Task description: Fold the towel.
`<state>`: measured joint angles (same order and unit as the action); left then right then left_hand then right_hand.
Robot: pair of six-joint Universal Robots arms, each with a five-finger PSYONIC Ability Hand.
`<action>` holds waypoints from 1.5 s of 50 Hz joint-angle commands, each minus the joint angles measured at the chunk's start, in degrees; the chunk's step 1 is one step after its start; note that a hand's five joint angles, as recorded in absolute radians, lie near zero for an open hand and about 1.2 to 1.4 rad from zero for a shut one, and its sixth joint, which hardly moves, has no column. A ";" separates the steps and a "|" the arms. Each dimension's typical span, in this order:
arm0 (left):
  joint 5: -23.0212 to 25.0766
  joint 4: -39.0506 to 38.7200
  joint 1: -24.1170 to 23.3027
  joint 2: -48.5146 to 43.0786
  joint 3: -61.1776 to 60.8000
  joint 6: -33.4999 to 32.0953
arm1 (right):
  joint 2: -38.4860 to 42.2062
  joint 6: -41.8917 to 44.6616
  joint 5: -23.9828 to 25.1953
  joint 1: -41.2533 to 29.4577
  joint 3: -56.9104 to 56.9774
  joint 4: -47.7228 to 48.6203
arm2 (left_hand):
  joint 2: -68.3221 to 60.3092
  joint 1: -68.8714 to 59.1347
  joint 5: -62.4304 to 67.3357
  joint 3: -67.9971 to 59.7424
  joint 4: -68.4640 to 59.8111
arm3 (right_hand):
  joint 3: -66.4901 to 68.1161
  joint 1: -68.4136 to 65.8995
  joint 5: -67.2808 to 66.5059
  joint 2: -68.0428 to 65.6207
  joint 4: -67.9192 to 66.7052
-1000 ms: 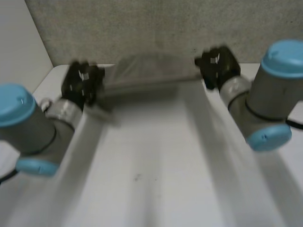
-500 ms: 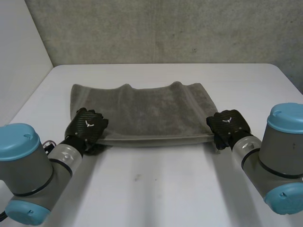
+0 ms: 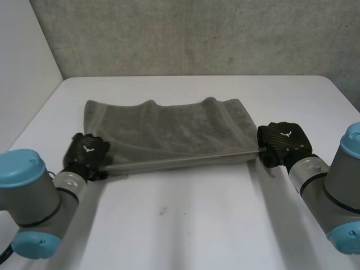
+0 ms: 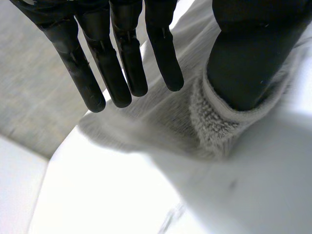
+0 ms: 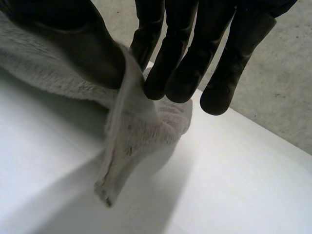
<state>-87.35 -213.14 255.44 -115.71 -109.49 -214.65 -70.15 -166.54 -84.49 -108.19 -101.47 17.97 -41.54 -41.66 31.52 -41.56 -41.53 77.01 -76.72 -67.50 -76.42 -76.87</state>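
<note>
Left hand sits at the near left corner of the grey towel, back of the hand up, low over the white desk. Its grey forearm slopes back to a light-blue cap. In the left wrist view its fingers are straight and held side by side, and the thumb is dug into a bunched tuft of the towel's corner, not nipping it.

The right hand is at the near right corner. In its wrist view the thumb squeezes a fold of towel against straight fingers, and the loose corner tip hangs down toward the desk. Whether that tip touches the surface cannot be made out.

Between the two hands the towel's near edge runs taut in a straight line. The rest lies spread on the desk behind it, with a wavy far edge. From the head view the backs of both hands cover the near corners.
</note>
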 commanded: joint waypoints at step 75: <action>11.85 53.11 5.95 9.30 23.60 -14.13 | 0.86 24.69 -0.06 4.65 28.41 -44.71 | -38.46 -38.34 38.48 -38.44 -38.47 | 2.99 -3.28 -2.50 -3.58 -3.13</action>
<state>-75.37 -151.34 261.99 -95.90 -88.53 -228.83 -80.42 -141.53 -84.22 -102.78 -76.18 -32.64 -69.75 -67.46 58.64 -69.70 -69.75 77.69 -76.92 -67.77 -76.42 -77.22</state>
